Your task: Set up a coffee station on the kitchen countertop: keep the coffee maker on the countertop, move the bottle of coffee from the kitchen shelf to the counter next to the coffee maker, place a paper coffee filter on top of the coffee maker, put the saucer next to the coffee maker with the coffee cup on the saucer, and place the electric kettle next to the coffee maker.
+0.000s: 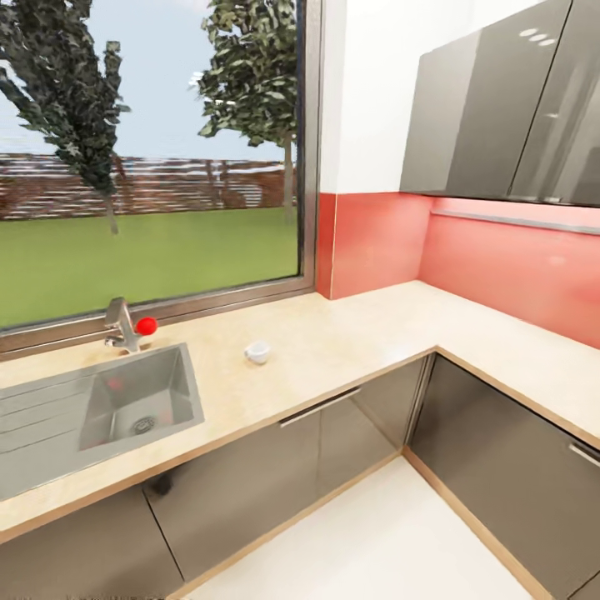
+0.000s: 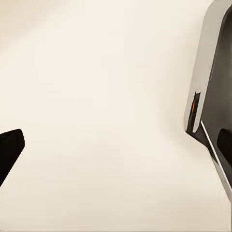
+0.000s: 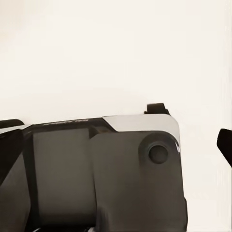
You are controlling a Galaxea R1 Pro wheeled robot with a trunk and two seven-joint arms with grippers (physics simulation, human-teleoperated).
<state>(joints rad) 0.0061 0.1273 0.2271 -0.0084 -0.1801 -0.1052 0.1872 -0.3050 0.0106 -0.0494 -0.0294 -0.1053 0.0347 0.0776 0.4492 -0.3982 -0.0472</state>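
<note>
The cup (image 1: pixel 257 352) sits alone on the table (image 1: pixel 350 333) near the sink (image 1: pixel 125 404); a hasty reach could tip it. Both tools look spread, empty.

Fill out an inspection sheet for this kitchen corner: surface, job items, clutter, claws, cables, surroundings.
Surface: L-shaped light wood countertop with red backsplash and grey cabinet fronts below.
Job's things: a small white coffee cup sits alone on the countertop, right of the sink; no saucer under it.
Clutter: nothing seen.
Claws: left claw fingertips spread wide, nothing between them; right claw, dark fingertips at the wrist view's edges, state unclear.
Cables: nothing seen.
Surroundings: tap with red knob, large window onto lawn and trees, grey wall cabinets, pale floor.
</note>
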